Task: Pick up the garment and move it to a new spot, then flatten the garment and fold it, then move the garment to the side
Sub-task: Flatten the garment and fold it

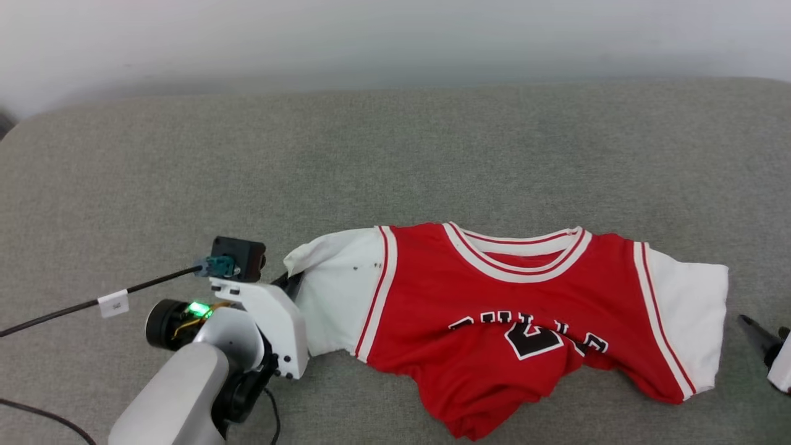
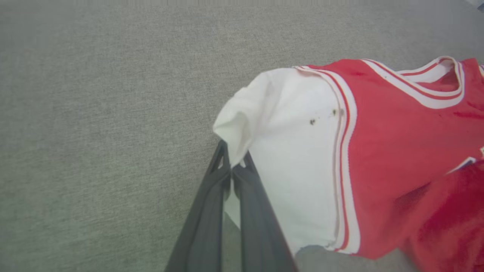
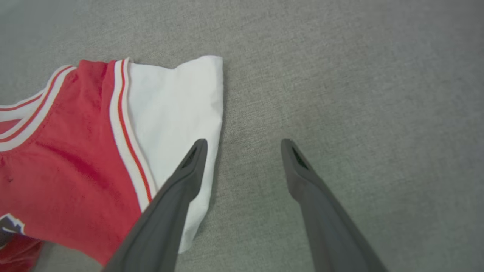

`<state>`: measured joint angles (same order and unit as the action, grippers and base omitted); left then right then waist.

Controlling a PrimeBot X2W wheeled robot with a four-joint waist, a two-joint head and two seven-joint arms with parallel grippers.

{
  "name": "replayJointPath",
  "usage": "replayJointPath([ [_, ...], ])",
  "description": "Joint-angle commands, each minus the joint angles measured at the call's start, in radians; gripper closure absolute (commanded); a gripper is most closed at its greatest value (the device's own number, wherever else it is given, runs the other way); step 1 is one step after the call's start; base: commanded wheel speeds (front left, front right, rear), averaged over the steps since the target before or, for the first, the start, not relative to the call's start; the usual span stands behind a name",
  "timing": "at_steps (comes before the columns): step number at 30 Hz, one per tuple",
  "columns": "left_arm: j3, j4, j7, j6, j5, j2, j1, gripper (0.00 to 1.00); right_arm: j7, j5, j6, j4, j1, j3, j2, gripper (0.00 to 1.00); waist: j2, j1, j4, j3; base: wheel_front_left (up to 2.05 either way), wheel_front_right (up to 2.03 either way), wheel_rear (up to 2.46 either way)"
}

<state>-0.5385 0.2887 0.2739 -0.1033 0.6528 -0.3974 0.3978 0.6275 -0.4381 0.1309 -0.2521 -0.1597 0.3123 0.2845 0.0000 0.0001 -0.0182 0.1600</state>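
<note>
Left gripper (image 2: 231,166) pinched on a corner of the garment (image 1: 494,290) at its left sleeve (image 2: 287,151), right gripper (image 3: 244,145) spread beside right sleeve (image 3: 177,102); shallow one-sided hold liable to slip on lifting.

There is one red jersey shirt with black white-edged lettering (image 1: 494,290) and one grey woven-fabric surface (image 1: 395,154). The shirt has two white sleeves (image 1: 330,296) and one red-and-white striped collar (image 1: 519,272). Two sets of jaws give four long dark fingers (image 3: 177,196). Black cables, one white tag (image 1: 114,303).
</note>
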Motion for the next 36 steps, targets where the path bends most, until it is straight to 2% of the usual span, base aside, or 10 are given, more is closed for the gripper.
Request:
replayJointPath([
  [1, 0.001, -0.03, -0.012, -0.009, -0.016, 0.002, 0.025, 1.0, 0.051, -0.009, 0.0, -0.038, -0.051, -0.001, 0.023, 0.0, 0.0, -0.0001, 0.029, 0.036, 0.0, 0.0, 0.0],
  [5, -0.008, -0.089, -0.013, -0.019, -0.03, 0.005, 0.038, 1.0, 0.155, -0.019, 0.0, -0.113, -0.148, -0.026, 0.051, 0.0, 0.0, -0.0001, 0.054, 0.079, 0.0, 0.0, 0.0],
  [11, -0.016, -0.148, -0.012, -0.027, -0.04, 0.003, 0.048, 1.0, 0.218, 0.0, -0.001, -0.191, -0.226, -0.063, 0.07, 0.0, 0.0, -0.0001, 0.073, 0.123, 0.0, 0.0, 0.0],
  [16, -0.016, -0.165, -0.012, -0.022, -0.033, 0.001, 0.05, 1.0, 0.272, 0.007, -0.001, -0.263, -0.237, -0.09, 0.055, 0.0, 0.0, -0.0001, 0.078, 0.135, 0.0, 0.0, 0.0],
  [17, -0.015, -0.166, -0.014, -0.023, -0.032, 0.0, 0.05, 1.0, 0.286, 0.006, -0.001, -0.274, -0.234, -0.092, 0.048, 0.35, 0.0, -0.0001, 0.079, 0.135, 0.0, 0.0, 0.0],
  [18, -0.015, -0.165, -0.015, -0.023, -0.03, 0.0, 0.048, 1.0, 0.299, 0.006, -0.001, -0.281, -0.231, -0.096, 0.041, 0.64, 0.0, -0.0001, 0.079, 0.134, 0.0, 0.0, 0.0],
  [19, -0.015, -0.164, -0.016, -0.023, -0.028, 0.0, 0.046, 1.0, 0.312, 0.005, -0.001, -0.288, -0.232, -0.098, 0.035, 1.0, 0.0, -0.0001, 0.079, 0.133, 0.0, 0.0, 0.0],
  [26, -0.01, -0.159, -0.027, -0.018, -0.025, -0.013, 0.042, 1.0, 0.335, 0.007, 0.0, -0.252, -0.265, -0.11, 0.053, 1.0, 0.0, -0.0001, 0.065, 0.097, 0.0, 0.0, 0.0],
  [36, 0.042, -0.187, -0.054, -0.02, -0.053, -0.078, 0.122, 1.0, 0.235, 0.028, -0.001, -0.025, -0.368, -0.218, 0.154, 1.0, 0.0, -0.0001, 0.025, -0.046, 0.0, 0.0, 0.0],
])
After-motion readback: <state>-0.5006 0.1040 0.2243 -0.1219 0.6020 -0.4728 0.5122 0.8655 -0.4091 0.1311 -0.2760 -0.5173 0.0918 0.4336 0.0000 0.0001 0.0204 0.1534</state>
